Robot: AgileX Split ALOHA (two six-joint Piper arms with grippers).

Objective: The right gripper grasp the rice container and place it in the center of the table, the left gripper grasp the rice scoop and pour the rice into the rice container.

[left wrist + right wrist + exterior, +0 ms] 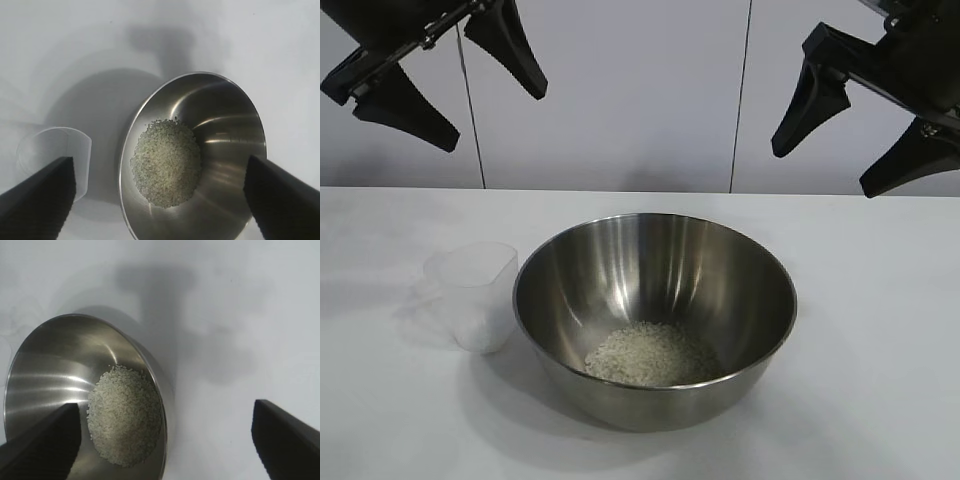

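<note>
**Rice in the bowl, both grippers lifted clear**

Exterior view: the rice container (655, 320) is seen mid-bench, the rice (652, 354) inside, the rice scoop (470, 295) just to its left. Left gripper (450, 75) and right gripper (845, 140) are held spread, empty.

Left wrist view: the scoop appears emptied.

Right wrist view: any retreat is best made straight upward.

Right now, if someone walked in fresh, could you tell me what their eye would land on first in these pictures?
Most likely the shiny rice container in the middle of the table, with a pale heap of rice in its bottom. Next, the empty-looking clear rice scoop standing upright close beside it, toward the left arm. Above, the left gripper and right gripper hang open, holding nothing.
</note>
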